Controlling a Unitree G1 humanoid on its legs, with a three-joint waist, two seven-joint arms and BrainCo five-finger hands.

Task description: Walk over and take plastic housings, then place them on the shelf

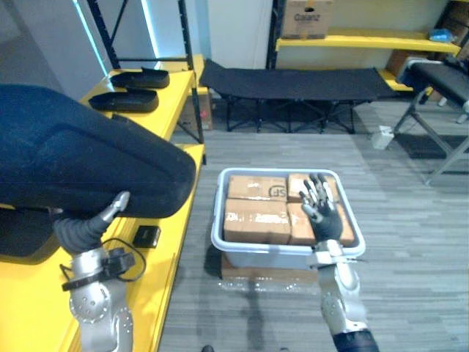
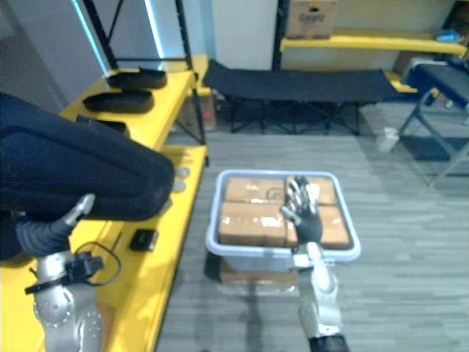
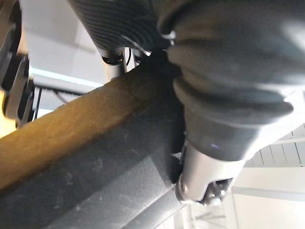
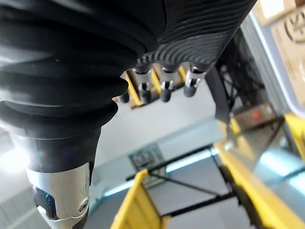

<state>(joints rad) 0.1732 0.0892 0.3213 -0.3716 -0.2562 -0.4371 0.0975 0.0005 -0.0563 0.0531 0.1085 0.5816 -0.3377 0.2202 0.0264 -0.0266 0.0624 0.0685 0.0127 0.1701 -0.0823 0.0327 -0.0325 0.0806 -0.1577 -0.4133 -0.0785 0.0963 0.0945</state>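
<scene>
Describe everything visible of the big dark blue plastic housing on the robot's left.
The large dark blue plastic housing is a smooth, matte, rounded shell with a faint moulded crease. It lies lengthways over the yellow shelf, its rounded end near the shelf's edge. The left hand touches it from below.

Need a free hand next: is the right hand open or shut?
Open: the right hand has straight, spread fingers, seen against the bin of boxes, holding nothing.

A storeroom or factory stockroom: yellow shelving [image 1: 178, 97] on black steel uprights [image 1: 190, 73], a cardboard carton [image 1: 308, 18] up on the far shelf [image 1: 366, 42], and a grey tote [image 1: 286, 253] of sealed cartons [image 1: 256, 220] on the grey plank floor [image 1: 410, 220] (a black folding cot [image 1: 293, 82] stands at the back).
</scene>
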